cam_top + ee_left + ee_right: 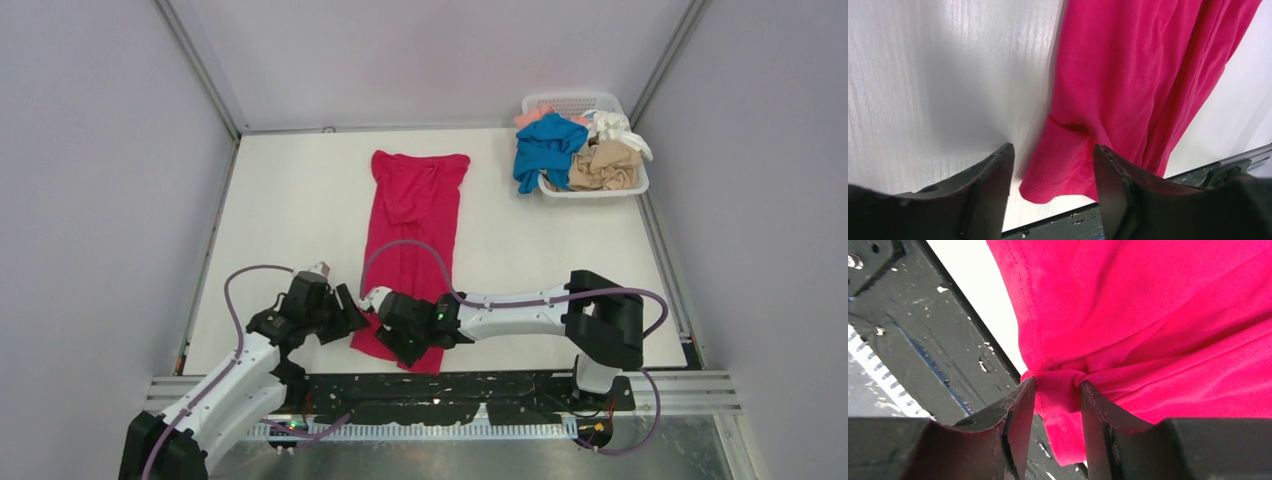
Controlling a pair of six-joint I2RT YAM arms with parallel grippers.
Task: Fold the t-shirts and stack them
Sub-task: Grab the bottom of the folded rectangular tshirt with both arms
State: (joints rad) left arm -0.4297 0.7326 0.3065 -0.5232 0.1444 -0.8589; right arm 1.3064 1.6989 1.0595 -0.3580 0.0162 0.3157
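Observation:
A bright magenta-red t-shirt (415, 215) lies as a long narrow strip down the middle of the table. My right gripper (392, 345) is at its near end. In the right wrist view the gripper (1058, 387) is partly open around a bunched fold of the shirt's (1148, 305) hem, over the table's front edge. My left gripper (352, 315) is open just left of that end. In the left wrist view the gripper (1053, 155) straddles the shirt's (1128, 75) near left corner without gripping it. Blue (545, 150), tan (603, 165), white (615, 127) and peach-pink (533, 117) shirts lie crumpled in the basket.
The white lattice basket (575, 98) stands at the back right corner. A black rail (450, 385) runs along the table's near edge, right under both grippers. Grey walls close in the left, right and back sides.

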